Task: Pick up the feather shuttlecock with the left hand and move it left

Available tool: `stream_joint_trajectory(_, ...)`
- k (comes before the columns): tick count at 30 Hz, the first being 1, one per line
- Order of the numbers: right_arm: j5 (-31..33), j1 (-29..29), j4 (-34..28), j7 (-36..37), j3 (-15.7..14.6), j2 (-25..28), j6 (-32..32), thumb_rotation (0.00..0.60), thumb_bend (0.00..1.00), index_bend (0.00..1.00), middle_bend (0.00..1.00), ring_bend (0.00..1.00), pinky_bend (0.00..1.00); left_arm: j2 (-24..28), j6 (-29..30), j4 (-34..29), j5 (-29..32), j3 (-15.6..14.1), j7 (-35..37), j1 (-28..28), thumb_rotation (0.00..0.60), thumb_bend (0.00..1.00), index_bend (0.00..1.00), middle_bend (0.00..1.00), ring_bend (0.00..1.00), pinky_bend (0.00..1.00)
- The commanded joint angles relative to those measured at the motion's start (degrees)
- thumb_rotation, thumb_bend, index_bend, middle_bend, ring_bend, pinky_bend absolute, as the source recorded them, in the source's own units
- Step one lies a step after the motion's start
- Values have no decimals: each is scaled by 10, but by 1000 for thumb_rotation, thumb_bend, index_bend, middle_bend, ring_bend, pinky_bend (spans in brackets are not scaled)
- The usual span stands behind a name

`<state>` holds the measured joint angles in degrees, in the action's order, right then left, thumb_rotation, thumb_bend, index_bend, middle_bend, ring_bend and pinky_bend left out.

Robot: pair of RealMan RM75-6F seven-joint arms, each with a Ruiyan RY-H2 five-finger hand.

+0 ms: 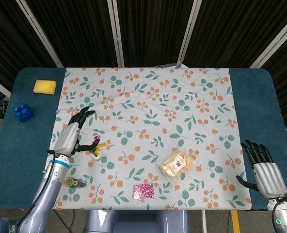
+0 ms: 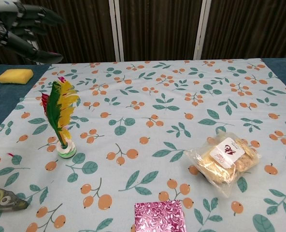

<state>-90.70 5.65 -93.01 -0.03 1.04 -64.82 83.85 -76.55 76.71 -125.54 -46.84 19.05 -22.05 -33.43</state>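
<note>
The feather shuttlecock (image 2: 60, 114) stands upright on the floral cloth, with red, green and yellow feathers over a white base (image 2: 66, 149). In the head view the shuttlecock (image 1: 97, 151) is small, at the cloth's left side. My left hand (image 1: 71, 135) hovers just left of it, fingers spread and holding nothing. In the chest view the left hand (image 2: 18, 28) is raised at the top left corner, clear above the feathers. My right hand (image 1: 263, 168) rests open at the table's right front edge, away from everything.
A bag of snacks (image 2: 224, 158) lies right of centre, a shiny pink packet (image 2: 160, 215) at the front. A small tape dispenser (image 2: 2, 200) lies front left. A yellow sponge (image 1: 44, 86) and a blue block (image 1: 23, 112) sit on the blue table at far left.
</note>
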Motion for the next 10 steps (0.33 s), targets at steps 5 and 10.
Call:
stream_joint_trajectory(5, -4, 1, 4, -6, 1, -5, 2, 600, 110, 51, 0, 0, 0, 84, 109, 37, -247, -151, -63, 104, 600, 174, 82, 0, 0, 0)
stream_joint_trajectory(10, -6, 0, 6, -13, 3, -11, 10, 600, 111, 51, 0, 0, 0, 92, 176, 121, -349, -215, -93, 166, 600, 133, 56, 0, 0, 0)
